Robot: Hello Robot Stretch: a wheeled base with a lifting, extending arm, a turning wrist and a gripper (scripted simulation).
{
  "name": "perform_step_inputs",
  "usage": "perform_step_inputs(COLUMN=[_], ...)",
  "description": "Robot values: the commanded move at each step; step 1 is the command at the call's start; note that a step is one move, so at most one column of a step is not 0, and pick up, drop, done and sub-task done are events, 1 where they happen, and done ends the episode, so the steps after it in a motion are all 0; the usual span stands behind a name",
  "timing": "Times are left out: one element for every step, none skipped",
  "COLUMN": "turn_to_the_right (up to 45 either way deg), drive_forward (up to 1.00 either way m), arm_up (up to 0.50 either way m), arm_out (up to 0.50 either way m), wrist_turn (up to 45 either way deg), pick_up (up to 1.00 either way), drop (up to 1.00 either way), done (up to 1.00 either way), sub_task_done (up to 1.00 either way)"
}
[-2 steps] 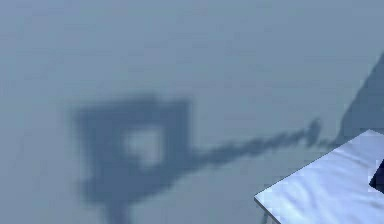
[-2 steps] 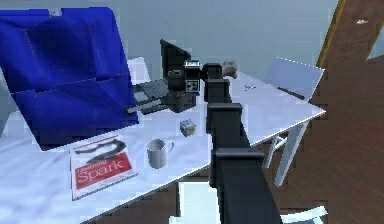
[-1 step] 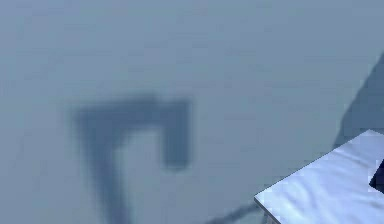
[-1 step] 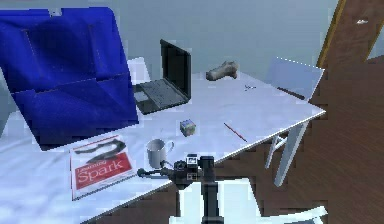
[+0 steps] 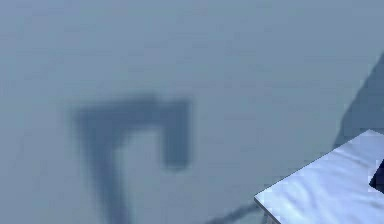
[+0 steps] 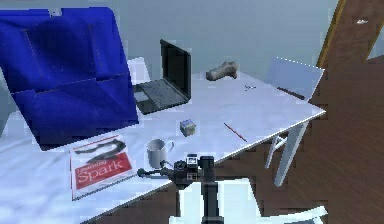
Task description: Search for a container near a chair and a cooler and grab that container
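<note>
- The gripper (image 6: 152, 173) sits at the table's (image 6: 270, 112) near edge, left of the arm (image 6: 211, 205), fingers pointing toward the arm side view's left.
- Whether it holds anything – cannot tell, as the mug stands right behind it.
- The mug (image 6: 158, 152), white and upright, is on the table just above the fingers.
- A red-and-white book (image 6: 100, 165) lies flat just left of the mug.
- A small grey cube (image 6: 187, 127) and a thin pencil (image 6: 235, 131) lie farther out, to the right.
- A big blue box (image 6: 70, 70) fills the table's left end, with an open laptop (image 6: 170, 75) beside it.
- A grey lump (image 6: 222, 71) lies near the far edge.
- A white chair (image 6: 290, 82) stands at the table's right end.
- In the forward view, a white table corner (image 5: 320, 185) shows at lower right.
</note>
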Motion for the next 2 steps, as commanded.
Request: perform_step_inputs(turn_to_the_right=[0.0,0.0], drive_forward=[0.0,0.0], arm_up=[0.1,0.0], arm_out=[0.0,0.0], wrist_turn=[0.0,0.0], pick_up=[0.0,0.0], drop=[0.0,0.0], done=[0.0,1.0], sub_task_done=[0.0,0.0])
